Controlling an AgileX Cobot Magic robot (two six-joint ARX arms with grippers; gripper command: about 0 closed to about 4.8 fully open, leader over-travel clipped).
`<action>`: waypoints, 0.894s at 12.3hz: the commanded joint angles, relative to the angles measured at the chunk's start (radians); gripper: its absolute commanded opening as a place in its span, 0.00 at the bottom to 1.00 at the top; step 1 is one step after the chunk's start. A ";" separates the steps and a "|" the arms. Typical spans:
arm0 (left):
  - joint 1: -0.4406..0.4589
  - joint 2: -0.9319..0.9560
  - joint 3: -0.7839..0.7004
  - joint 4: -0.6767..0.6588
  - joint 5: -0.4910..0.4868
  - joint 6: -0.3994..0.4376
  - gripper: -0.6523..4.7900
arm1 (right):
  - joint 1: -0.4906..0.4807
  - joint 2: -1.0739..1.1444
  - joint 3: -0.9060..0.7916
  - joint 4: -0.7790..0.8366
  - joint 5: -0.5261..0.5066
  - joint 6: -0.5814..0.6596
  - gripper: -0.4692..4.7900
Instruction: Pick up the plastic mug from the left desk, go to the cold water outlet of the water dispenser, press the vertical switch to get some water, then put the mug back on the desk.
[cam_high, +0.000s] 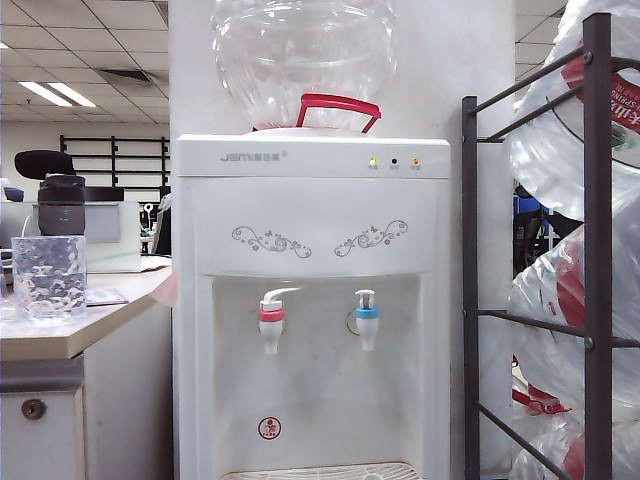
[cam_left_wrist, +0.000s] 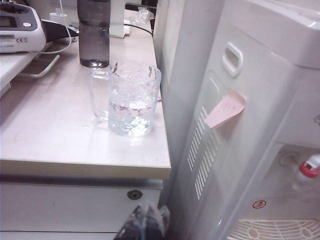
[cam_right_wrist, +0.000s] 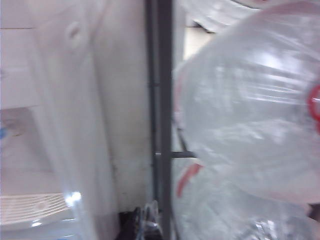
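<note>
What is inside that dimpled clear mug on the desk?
The plastic mug looks partly filled with clear water, level near its middle. It stands on the left desk, with a dark bottle behind it. The dimpled wall blurs anything else inside.

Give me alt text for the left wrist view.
A clear mug holding some water stands on the desk near its edge, beside the white dispenser. A dark-lidded bottle stands behind it; the left tool shows at the bottom of the frame.

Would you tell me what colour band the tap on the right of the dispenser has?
Blue: the cold water outlet wears a blue band, clearest in the exterior view.
</note>
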 joint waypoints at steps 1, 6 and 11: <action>0.000 -0.001 0.001 0.009 -0.003 0.004 0.11 | -0.001 0.000 -0.001 0.021 0.006 0.001 0.08; 0.000 0.000 0.001 0.009 -0.003 0.004 0.11 | 0.000 0.000 -0.001 0.022 0.008 0.011 0.13; 0.109 -0.011 -0.001 -0.027 0.080 0.061 0.11 | 0.000 0.000 -0.001 0.021 0.008 0.011 0.13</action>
